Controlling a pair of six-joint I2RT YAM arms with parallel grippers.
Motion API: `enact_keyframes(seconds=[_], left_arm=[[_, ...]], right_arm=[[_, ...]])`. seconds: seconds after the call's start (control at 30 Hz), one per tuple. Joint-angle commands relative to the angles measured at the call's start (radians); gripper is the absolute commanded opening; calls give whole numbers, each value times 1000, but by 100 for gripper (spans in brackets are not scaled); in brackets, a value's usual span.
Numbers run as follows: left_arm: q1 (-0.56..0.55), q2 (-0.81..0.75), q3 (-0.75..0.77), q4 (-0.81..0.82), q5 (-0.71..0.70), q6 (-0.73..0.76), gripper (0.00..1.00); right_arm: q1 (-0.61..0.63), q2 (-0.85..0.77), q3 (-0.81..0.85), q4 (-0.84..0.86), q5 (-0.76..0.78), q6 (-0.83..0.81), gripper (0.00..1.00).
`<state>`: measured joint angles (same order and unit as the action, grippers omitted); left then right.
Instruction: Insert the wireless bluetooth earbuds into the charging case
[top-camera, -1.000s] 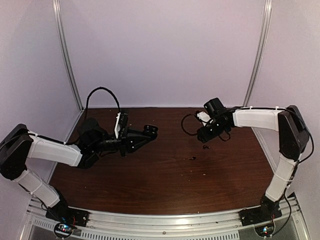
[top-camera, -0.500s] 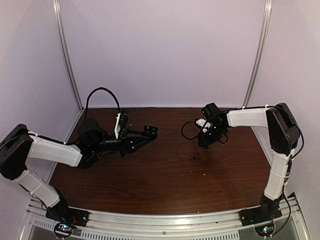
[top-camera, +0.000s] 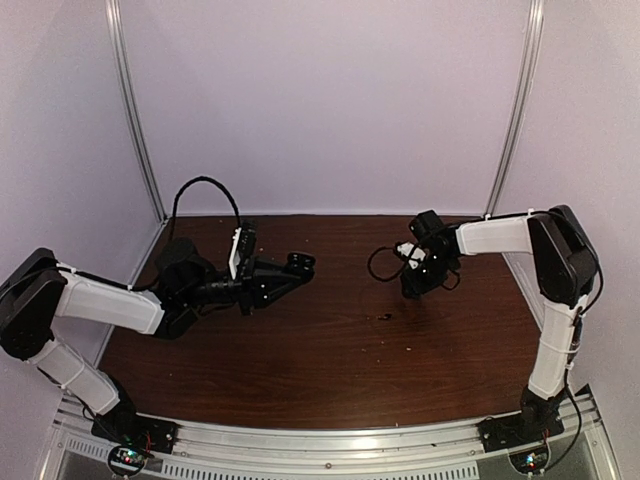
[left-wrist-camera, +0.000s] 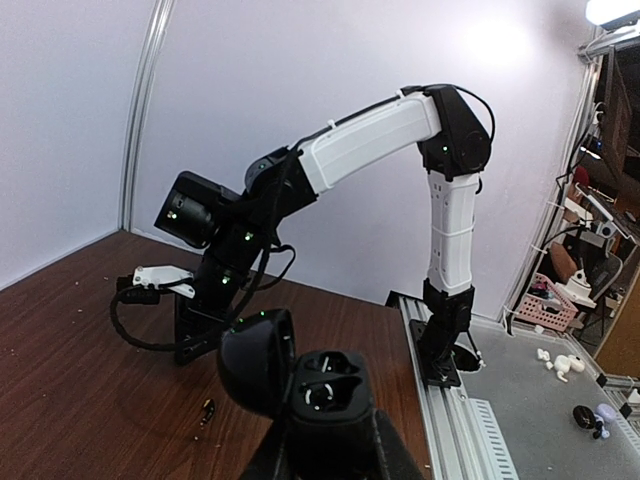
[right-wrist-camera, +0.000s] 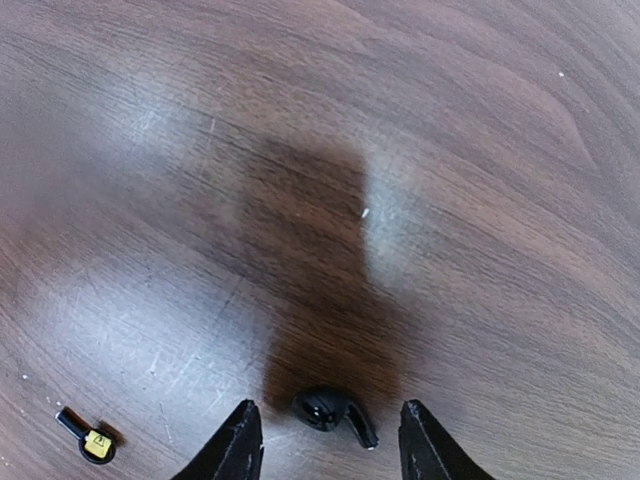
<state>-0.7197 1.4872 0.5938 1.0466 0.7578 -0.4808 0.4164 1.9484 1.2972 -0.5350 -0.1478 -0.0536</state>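
Dark wooden counter (right-wrist-camera: 450, 150): my right jaws stand partly open, straddling one earbud (right-wrist-camera: 322, 408); my left jaws are clamped on the opened charging case (left-wrist-camera: 325, 385).

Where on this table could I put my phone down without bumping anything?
The widest bare wood is the table's near half, between the two arm bases. The back middle, between the held charging case and the right gripper, is free too. Crowded: beneath the right gripper, by the earbud and a small black-and-yellow bit.
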Motion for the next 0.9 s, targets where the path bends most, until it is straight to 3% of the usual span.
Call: enact_keyframes(seconds=[0.0,0.37,0.87], left_arm=[[7,-5,-17,58,4,9,0],[9,-7,-25,71,4,7,0],[9,46,-17,137,21,-33,0]], right_arm=[[-15,19,-19,19,-32,3,48],[-21,50,-22,19,-53,-1,37],[78,-139,-228,-55,-40,95,18]])
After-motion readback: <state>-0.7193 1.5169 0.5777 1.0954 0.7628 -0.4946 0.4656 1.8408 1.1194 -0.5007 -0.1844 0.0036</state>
